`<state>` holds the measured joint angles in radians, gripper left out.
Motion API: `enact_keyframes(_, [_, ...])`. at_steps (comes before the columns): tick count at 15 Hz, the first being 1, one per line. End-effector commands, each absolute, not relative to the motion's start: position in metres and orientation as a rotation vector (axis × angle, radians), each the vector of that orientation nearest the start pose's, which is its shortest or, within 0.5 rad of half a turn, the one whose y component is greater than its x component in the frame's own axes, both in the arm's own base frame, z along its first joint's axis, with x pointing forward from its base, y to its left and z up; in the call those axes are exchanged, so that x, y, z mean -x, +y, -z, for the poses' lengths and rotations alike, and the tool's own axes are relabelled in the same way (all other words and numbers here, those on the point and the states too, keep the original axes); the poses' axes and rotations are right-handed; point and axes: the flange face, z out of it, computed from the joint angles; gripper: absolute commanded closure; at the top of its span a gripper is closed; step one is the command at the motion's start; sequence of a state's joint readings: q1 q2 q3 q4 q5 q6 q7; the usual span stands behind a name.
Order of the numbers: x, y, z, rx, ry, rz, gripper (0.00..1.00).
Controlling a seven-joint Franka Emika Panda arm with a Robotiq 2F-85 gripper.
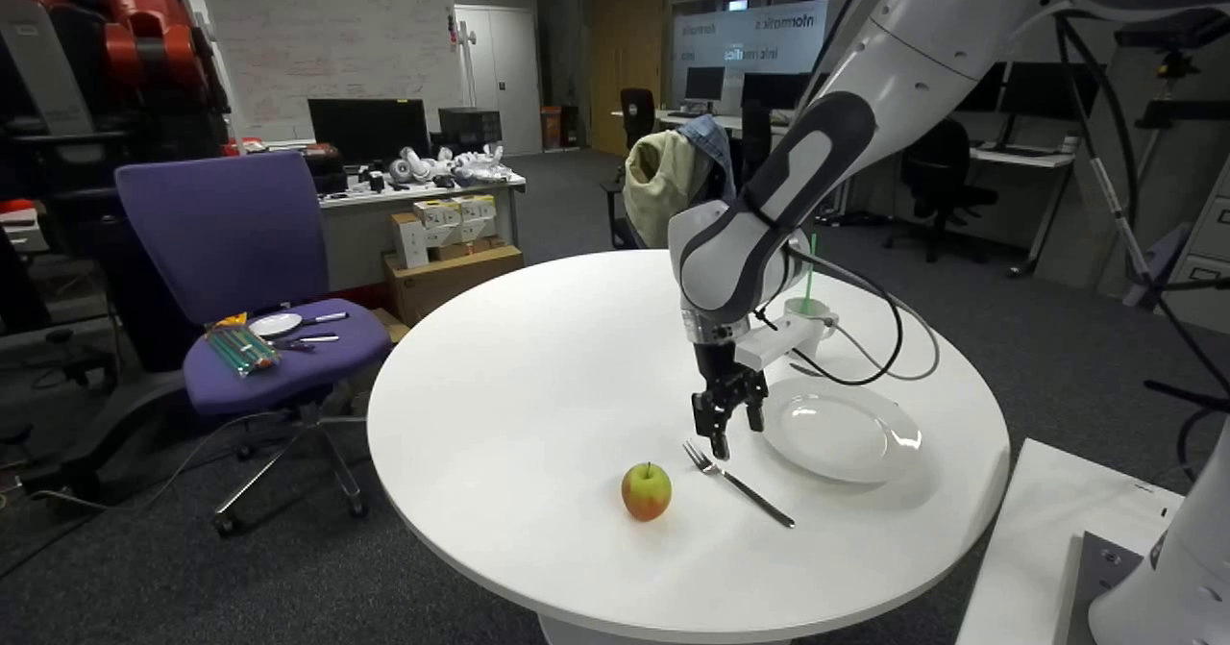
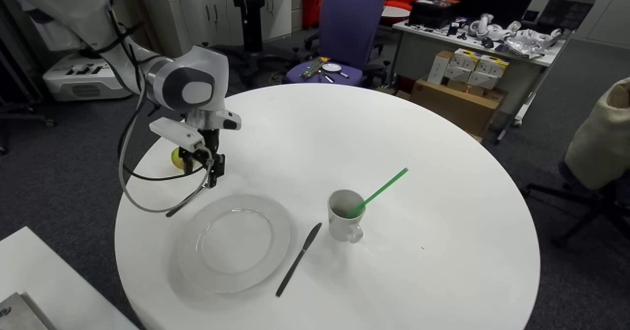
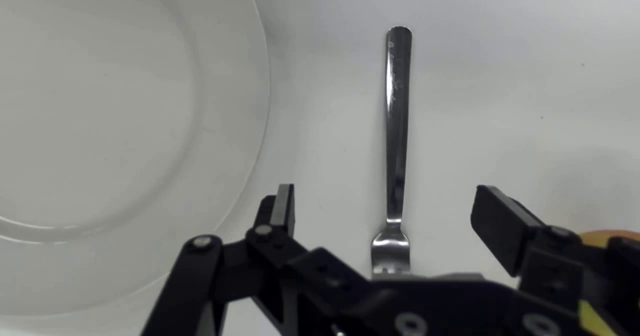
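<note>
Two black fingers (image 3: pixel 500 226) stand wide apart, a metal fork (image 3: pixel 397 125) showing between them, just right of center in the wrist view. A white plate (image 3: pixel 100 125) occupies the left side; an apple (image 3: pixel 606 237), partly hidden, appears at lower right. Fork, plate and apple rest on a round white bench (image 1: pixel 519 376).

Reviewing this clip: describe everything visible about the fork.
The fork looks like shiny metal, with a smooth, round-ended handle, narrow neck and tined head. It lies flat on the white table, between plate and apple. The gripper hovers above, open jaws either side; only the table appears to touch it.
</note>
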<state>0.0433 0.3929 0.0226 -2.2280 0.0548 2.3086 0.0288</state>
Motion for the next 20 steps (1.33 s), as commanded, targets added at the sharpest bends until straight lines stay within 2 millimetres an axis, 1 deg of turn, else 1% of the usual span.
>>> enact_keyframes(1, [-0.493, 0.023, -0.224, 3.086, -0.018, -0.39, 0.0])
enact_keyframes(2, [-0.491, 0.016, -0.233, 3.092, -0.005, -0.364, 0.01])
enact_keyframes(5, [-0.483, -0.029, -0.258, 3.14, 0.084, -0.329, 0.0])
enact_keyframes(6, [-0.481, -0.056, -0.264, 3.146, 0.131, -0.325, 0.0])
enact_keyframes(7, [-0.478, -0.076, -0.269, 3.154, 0.172, -0.323, 0.0])
enact_keyframes(10, [-0.47, -0.152, -0.279, 3.175, 0.353, -0.338, 0.0])
enact_keyframes(11, [-0.466, -0.174, -0.279, 3.183, 0.39, -0.355, 0.0])
enact_keyframes(12, [-0.463, -0.196, -0.277, 3.232, 0.381, -0.371, 0.0])
enact_keyframes(13, [-0.46, -0.213, -0.275, 3.275, 0.34, -0.4, 0.0])
enact_keyframes(14, [-0.463, -0.193, -0.27, 3.231, 0.379, -0.347, 0.0])
enact_keyframes(15, [-0.459, -0.204, -0.269, 3.234, 0.397, -0.355, 0.0])
enact_keyframes(16, [-0.458, -0.204, -0.268, 3.232, 0.4, -0.358, 0.0])
enact_keyframes(20, [-0.463, -0.192, -0.267, 3.236, 0.368, -0.357, 0.0])
